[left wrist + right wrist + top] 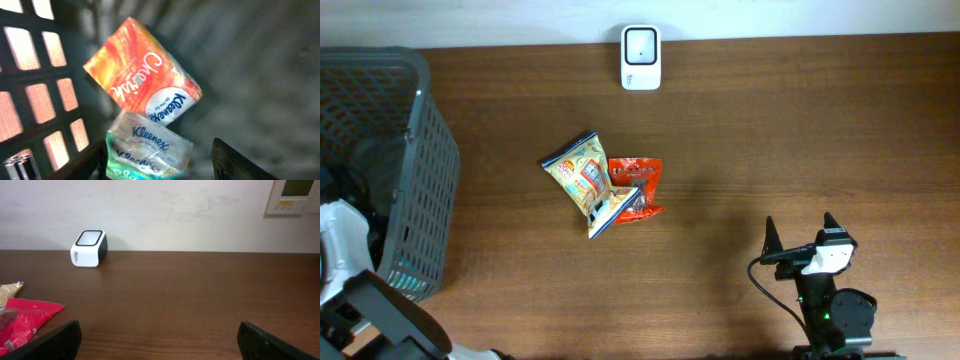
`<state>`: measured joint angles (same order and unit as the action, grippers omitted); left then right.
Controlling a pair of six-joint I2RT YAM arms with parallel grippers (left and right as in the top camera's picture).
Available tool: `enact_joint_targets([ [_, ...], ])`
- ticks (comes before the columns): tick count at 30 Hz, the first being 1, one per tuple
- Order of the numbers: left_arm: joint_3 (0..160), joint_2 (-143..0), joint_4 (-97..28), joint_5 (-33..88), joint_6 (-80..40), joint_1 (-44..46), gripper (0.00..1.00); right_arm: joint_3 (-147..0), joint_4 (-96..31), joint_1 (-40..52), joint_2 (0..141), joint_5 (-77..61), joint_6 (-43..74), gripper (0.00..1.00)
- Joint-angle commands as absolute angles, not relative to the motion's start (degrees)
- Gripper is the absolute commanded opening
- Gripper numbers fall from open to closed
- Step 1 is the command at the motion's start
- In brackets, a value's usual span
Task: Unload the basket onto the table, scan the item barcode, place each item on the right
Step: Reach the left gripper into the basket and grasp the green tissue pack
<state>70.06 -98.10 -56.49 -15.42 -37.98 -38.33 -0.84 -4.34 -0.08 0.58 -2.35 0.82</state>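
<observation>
Left claw down inside basket, jaws apart, straddling teal pack. Orange pack leans just above it. Best: centre on teal pack alone, pinch flat faces, avoid snagging orange pack or basket wall. Scanner well right of basket on bench. Right claw far from basket, jaws wide, empty.

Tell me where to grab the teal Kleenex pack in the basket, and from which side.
Take the teal Kleenex pack across its left and right sides, coming straight down into the basket, the way the left gripper is lined up. Those sides look free, while the orange pack rests against its far edge, so the near half is probably safer.
</observation>
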Motion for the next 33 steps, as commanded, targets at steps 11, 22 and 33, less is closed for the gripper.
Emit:
enact_joint_targets([
  [11,71.5,-105.6,-55.8,-13.7,-37.7,-38.6,0.06,-0.3,-4.5,-0.4,0.2,-1.7,0.4,0.99],
  [22,99.3,-103.1,-67.1,-3.4,-31.2,-38.5,0.00,-0.3,-4.5,-0.4,0.2,-1.7,0.4,0.98],
  [33,117.2,-90.9,-63.1,33.4,-22.0,-34.6,0.00,-0.3,-4.5,-0.4,0.2,-1.7,0.4,0.98],
])
